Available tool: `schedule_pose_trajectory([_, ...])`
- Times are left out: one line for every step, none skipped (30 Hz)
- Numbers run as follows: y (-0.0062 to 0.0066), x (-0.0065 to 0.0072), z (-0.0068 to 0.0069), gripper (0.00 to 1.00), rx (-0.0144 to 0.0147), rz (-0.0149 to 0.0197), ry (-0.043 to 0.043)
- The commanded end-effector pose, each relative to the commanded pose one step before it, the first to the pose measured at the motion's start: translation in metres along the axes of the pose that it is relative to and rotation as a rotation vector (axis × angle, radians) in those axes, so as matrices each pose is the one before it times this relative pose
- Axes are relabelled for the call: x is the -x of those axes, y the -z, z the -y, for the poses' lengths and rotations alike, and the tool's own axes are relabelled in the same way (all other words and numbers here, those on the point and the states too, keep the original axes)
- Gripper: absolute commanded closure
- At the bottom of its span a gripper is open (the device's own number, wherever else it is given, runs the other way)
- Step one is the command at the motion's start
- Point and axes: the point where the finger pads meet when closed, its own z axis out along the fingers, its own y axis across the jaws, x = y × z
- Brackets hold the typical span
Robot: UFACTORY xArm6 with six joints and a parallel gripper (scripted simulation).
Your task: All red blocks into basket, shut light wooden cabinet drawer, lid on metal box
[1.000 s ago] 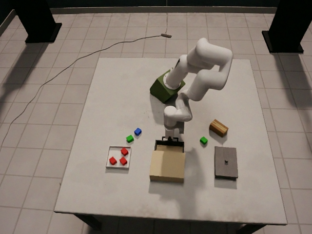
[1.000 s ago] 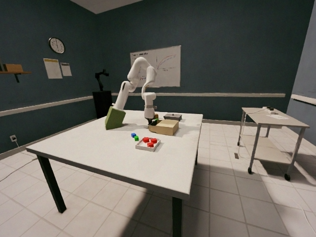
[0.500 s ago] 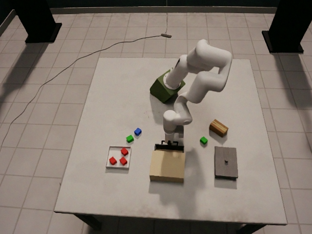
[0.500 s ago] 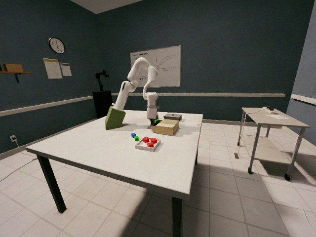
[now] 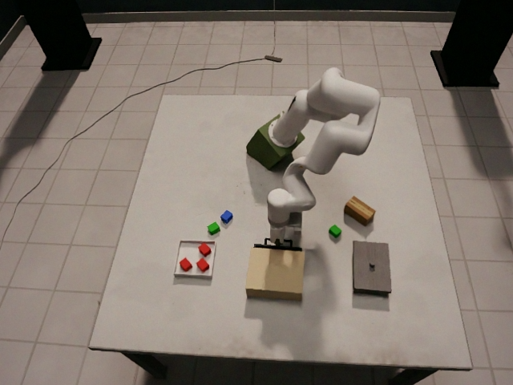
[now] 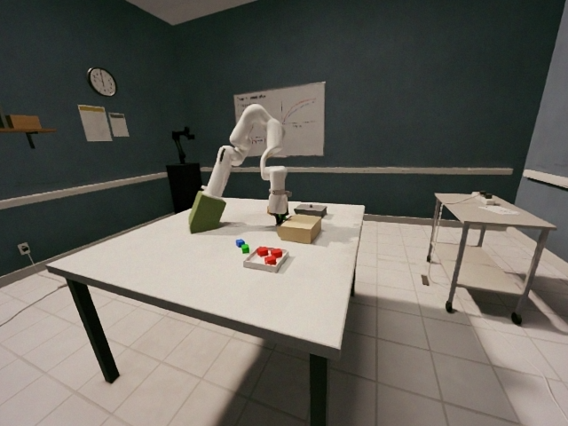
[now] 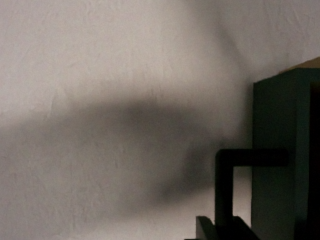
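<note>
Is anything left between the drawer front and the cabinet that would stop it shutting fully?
Nothing visible. The gripper holds the handle, and the drawer front sits nearly flush against the cabinet.

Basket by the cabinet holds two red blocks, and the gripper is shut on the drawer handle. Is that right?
Not quite. The top view shows three red blocks in the basket, not two. The rest holds: the gripper is shut on the drawer handle of the light wooden cabinet.
</note>
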Motion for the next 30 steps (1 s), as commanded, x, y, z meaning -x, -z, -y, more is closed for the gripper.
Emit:
schedule_pose_trajectory([0.0004, 0.00001, -0.01101, 1.0, 0.00066, 0.00048, 0.00008])
schedule_pose_trajectory([0.0, 0.0, -0.00141, 1.0, 0.0, -0.00001, 0.0])
schedule_pose_trajectory([0.0, 0.0, -0.0013, 1.0, 0.0, -0.00001, 0.0])
schedule_pose_trajectory([0.0, 0.0, -0.00119, 1.0, 0.0, 0.0, 0.0])
schedule_pose_trajectory([0.0, 0.0, -0.00107, 1.0, 0.0, 0.00001, 0.0])
schedule_pose_trajectory([0.0, 0.0, -0.00097, 1.0, 0.0, 0.0, 0.0])
schedule_pose_trajectory([0.0, 0.0, -0.00087, 1.0, 0.0, -0.00001, 0.0])
schedule_pose_trajectory([0.0, 0.0, -0.00076, 1.0, 0.0, 0.0, 0.0])
schedule_pose_trajectory([0.0, 0.0, 0.0, 1.0, 0.0, 0.0, 0.0])
schedule_pose_trajectory([0.0, 0.0, 0.0, 1.0, 0.0, 0.0, 0.0])
schedule_pose_trajectory([0.0, 0.0, -0.00065, 1.0, 0.0, 0.0, 0.0])
schedule_pose_trajectory([0.0, 0.0, -0.00055, 1.0, 0.0, 0.0, 0.0])
schedule_pose_trajectory([0.0, 0.0, -0.00045, 1.0, 0.0, 0.0, 0.0])
schedule_pose_trajectory([0.0, 0.0, -0.00036, 1.0, 0.0, 0.0, 0.0])
schedule_pose_trajectory([0.0, 0.0, -0.00028, 1.0, 0.0, 0.0, 0.0])
schedule_pose_trajectory([0.0, 0.0, -0.00021, 1.0, 0.0, 0.0, 0.0])
schedule_pose_trajectory([0.0, 0.0, -0.00014, 1.0, 0.0, 0.0, 0.0])
schedule_pose_trajectory([0.0, 0.0, -0.00009, 1.0, 0.0, 0.0, 0.0])
schedule_pose_trajectory([0.0, 0.0, -0.00005, 1.0, 0.0, 0.0, 0.0])
schedule_pose_trajectory([0.0, 0.0, -0.00002, 1.0, 0.0, 0.0, 0.0])
schedule_pose_trajectory([0.0, 0.0, 0.0, 1.0, 0.0, 0.0, 0.0])
schedule_pose_trajectory([0.0, 0.0, 0.0, 1.0, 0.0, 0.0, 0.0])
schedule_pose_trajectory([0.0, 0.0, 0.0, 1.0, 0.0, 0.0, 0.0])
schedule_pose_trajectory([0.0, 0.0, 0.0, 1.0, 0.0, 0.0, 0.0])
schedule_pose_trajectory([0.0, 0.0, 0.0, 1.0, 0.0, 0.0, 0.0])
schedule_pose_trajectory([0.0, 0.0, 0.0, 1.0, 0.0, 0.0, 0.0])
schedule_pose_trajectory([0.0, 0.0, 0.0, 1.0, 0.0, 0.0, 0.0])
schedule_pose_trajectory([0.0, 0.0, 0.0, 1.0, 0.0, 0.0, 0.0])
schedule_pose_trajectory([0.0, 0.0, 0.0, 1.0, 0.0, 0.0, 0.0])
schedule_pose_trajectory([0.0, 0.0, 0.0, 1.0, 0.0, 0.0, 0.0])
